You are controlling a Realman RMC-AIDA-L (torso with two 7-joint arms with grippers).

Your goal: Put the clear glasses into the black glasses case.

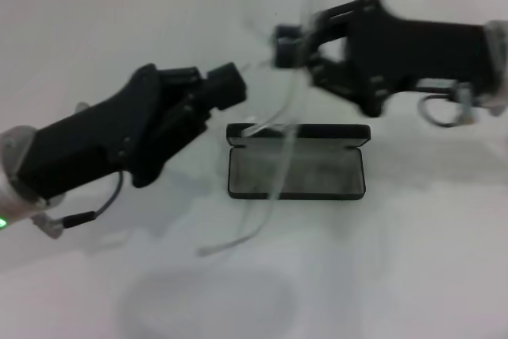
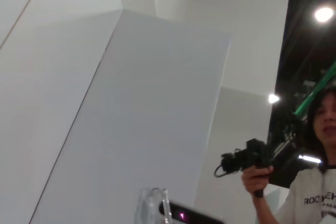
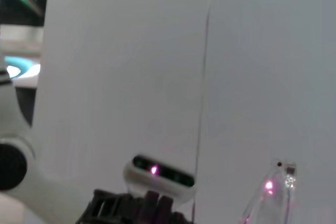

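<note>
Both grippers sit raised over the white table (image 1: 413, 260), with the clear glasses (image 1: 278, 136) hanging between them above the open black glasses case (image 1: 297, 172). Right gripper (image 1: 287, 45) looks clamped on the frame's upper end; one thin arm trails down across the case, likely so you can lower it in. Left gripper (image 1: 230, 85): nearly closed, but you cannot tell whether it has hold. Readable writing: "ROC" on a bystander's shirt (image 2: 315, 200), rest cut off.
</note>
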